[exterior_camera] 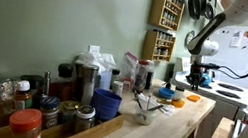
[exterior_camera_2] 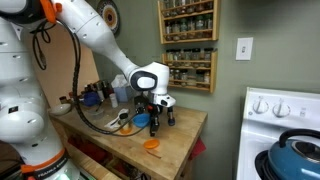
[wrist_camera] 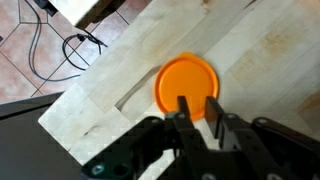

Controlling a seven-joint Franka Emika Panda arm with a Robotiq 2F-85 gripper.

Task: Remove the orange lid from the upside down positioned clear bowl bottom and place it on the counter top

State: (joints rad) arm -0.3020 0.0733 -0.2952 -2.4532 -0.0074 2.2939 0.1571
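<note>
The orange lid point(wrist_camera: 186, 82) lies flat on the light-wood counter top point(wrist_camera: 250, 50), near its end. It also shows in both exterior views point(exterior_camera_2: 152, 145) point(exterior_camera: 192, 98). My gripper point(wrist_camera: 198, 108) hovers just above the lid's near edge, fingers apart with nothing between them. In an exterior view the gripper point(exterior_camera_2: 156, 124) hangs a short way above the lid. The upside-down clear bowl cannot be made out for certain.
Another orange lid point(exterior_camera: 166, 91) and a blue item point(exterior_camera_2: 140, 121) sit close behind the gripper. Jars, a spice crate point(exterior_camera: 26, 108) and blue cups point(exterior_camera: 107, 104) crowd the counter's far part. A white stove point(exterior_camera_2: 285, 130) stands beyond the counter end. Cables lie on the floor point(wrist_camera: 70, 45).
</note>
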